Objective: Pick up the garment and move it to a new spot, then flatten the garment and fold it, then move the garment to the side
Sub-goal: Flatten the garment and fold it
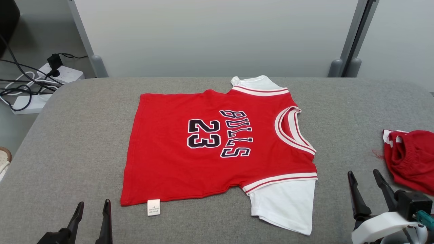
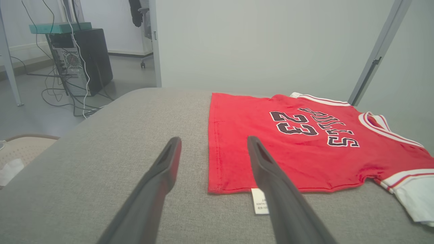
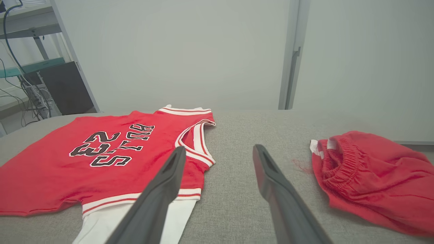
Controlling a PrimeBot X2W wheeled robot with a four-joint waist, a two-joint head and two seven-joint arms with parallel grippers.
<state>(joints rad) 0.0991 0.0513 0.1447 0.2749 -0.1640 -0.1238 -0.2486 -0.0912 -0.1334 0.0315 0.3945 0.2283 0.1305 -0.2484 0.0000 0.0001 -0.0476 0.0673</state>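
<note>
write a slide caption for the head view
Red jersey flat on the grey table; left gripper and right gripper open, empty.

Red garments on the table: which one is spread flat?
The jersey printed BULLS 23, mid-table; the red shorts by the right gripper lie crumpled.

The left gripper [image 1: 94,202] had two long, slim fingers [image 2: 271,176] of matte dark grey, broad at the root and tapering to blunt, narrow tips. In the left wrist view each finger bulged out on its inner side below the tip. The right gripper [image 1: 362,172] was of the same make, its fingers near black in the head view and slightly curved along their outer edges. They were mounted on a boxy black block [image 1: 414,204] with squared corners. Below that block sat a smooth, rounded white shell [image 1: 383,226], like moulded plastic, and a small teal fitting [image 1: 426,219] stuck out beside it
</note>
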